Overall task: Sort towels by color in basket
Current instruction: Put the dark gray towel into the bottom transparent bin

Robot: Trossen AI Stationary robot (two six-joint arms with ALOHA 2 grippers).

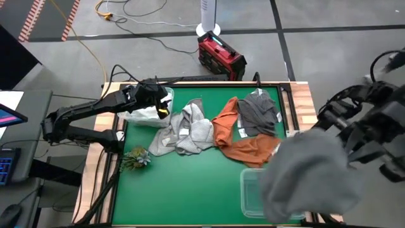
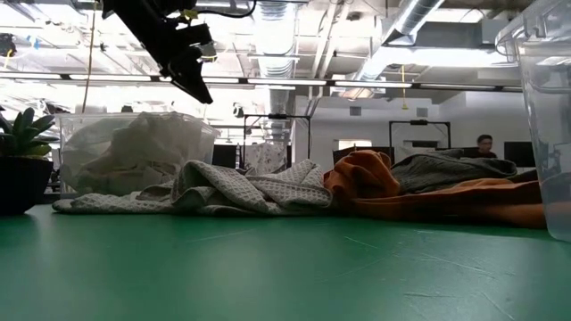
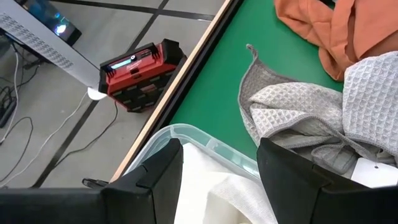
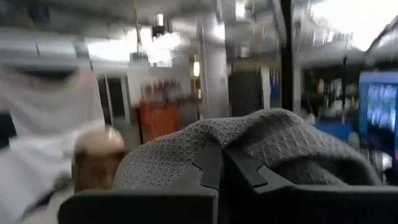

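Right end effector (image 4: 217,168) pinching grey towel (image 4: 249,149), seemingly overhead-blurred

Reaching in from the left of the high view, left gripper (image 1: 159,101) hanging with fingers (image 3: 155,177) spread apart. Lifting high at the right edge, right gripper (image 4: 219,163) pinching closed.

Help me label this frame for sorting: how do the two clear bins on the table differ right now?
The clear bin by the left tool sits at the table's far left and already holds white cloth; the clear bin near the right arm sits at the near right, and its visible part looks empty, though a grey towel held by the right tool hides much of it. The left tool hovers open over the first bin. Both are transparent plastic.
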